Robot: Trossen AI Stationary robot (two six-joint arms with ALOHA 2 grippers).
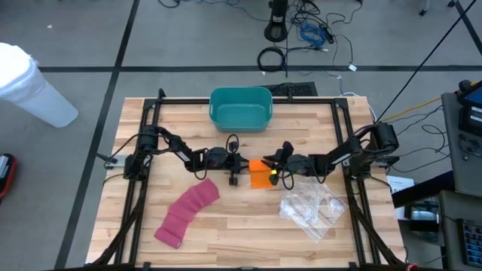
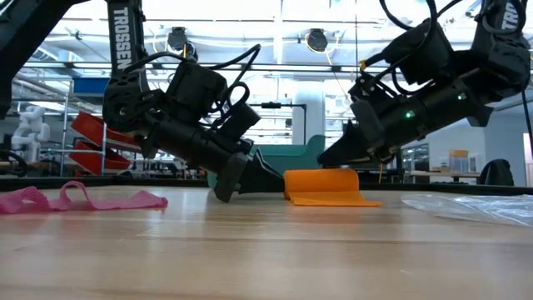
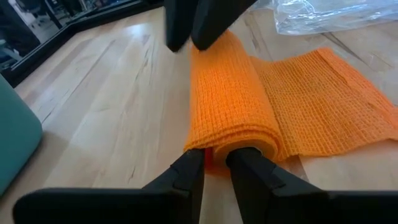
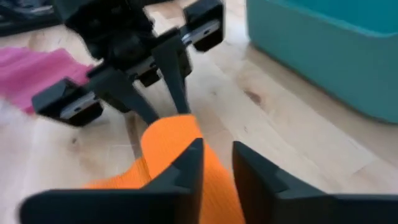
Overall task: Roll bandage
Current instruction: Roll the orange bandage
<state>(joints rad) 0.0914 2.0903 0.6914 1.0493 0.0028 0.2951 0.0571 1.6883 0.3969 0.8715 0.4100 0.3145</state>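
An orange mesh bandage point(image 1: 262, 175) lies mid-table, partly rolled. Its roll point(image 3: 230, 93) rests on the wood, and the flat unrolled tail point(image 3: 323, 99) spreads toward the near edge. My left gripper point(image 3: 214, 168) is shut on the roll's left end. At the right end, my right gripper point(image 4: 216, 165) is closing just above the roll. The two grippers face each other along the roll point(image 2: 323, 183). A pink bandage point(image 1: 188, 213) lies unrolled on the table at the near left, touched by nothing. My left gripper pinches the inner turns at the roll's left end point(image 3: 214, 154) between its two fingers. The fingers come from the table's left, slanting down, and lie along the roll. The roll rests on the table. My right gripper is over the roll's right end point(image 4: 180, 146), with nothing between its two fingers point(image 3: 186, 25). The fingers come from the table's right, slanting down, along the roll. The roll stays on the wood with its tail flat.
A teal bin point(image 1: 241, 108) stands at the far middle of the table. A crumpled clear plastic bag point(image 1: 312, 209) lies near the right arm. The black frame rails point(image 1: 143, 150) run along both sides.
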